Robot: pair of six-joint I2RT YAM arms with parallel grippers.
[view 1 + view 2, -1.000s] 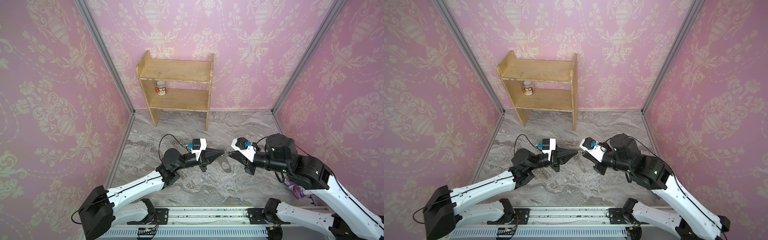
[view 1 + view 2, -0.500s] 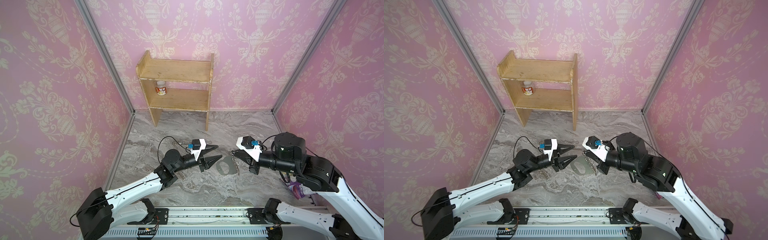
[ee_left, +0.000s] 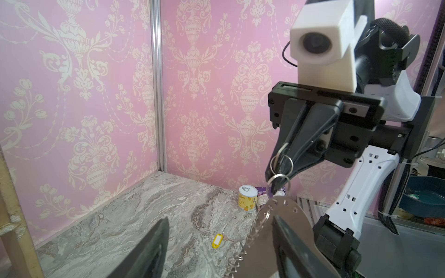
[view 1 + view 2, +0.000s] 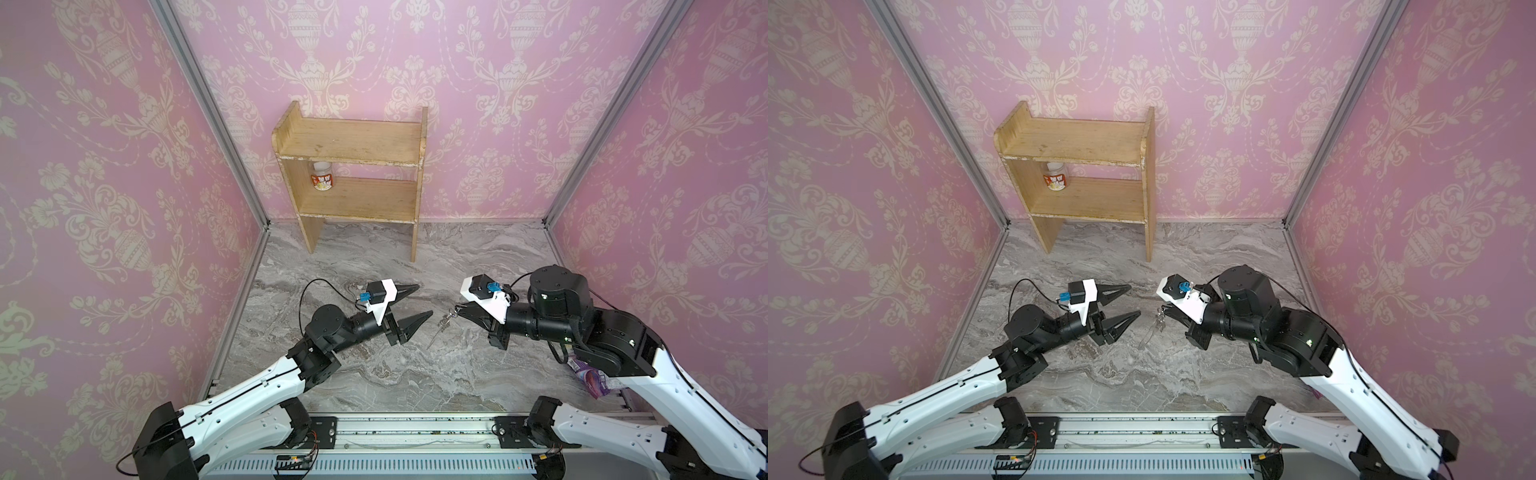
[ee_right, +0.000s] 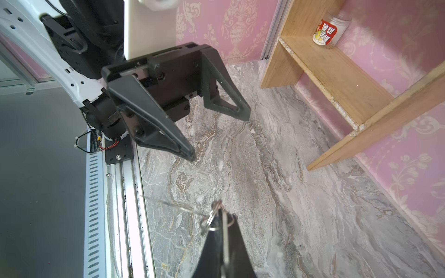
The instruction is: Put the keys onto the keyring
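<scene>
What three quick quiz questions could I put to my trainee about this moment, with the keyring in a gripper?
1. True or false: the left gripper is holding the keyring.
2. Where is the yellow key tag? A, lying on the marble floor; B, on the wooden shelf; C, already hooked on the keyring.
3. In a few words: what is the right gripper shut on?

Key
1. False: its jaws stand apart with nothing between them.
2. A.
3. The keyring, pinched at its metal rings, with the plate hanging below.
</scene>
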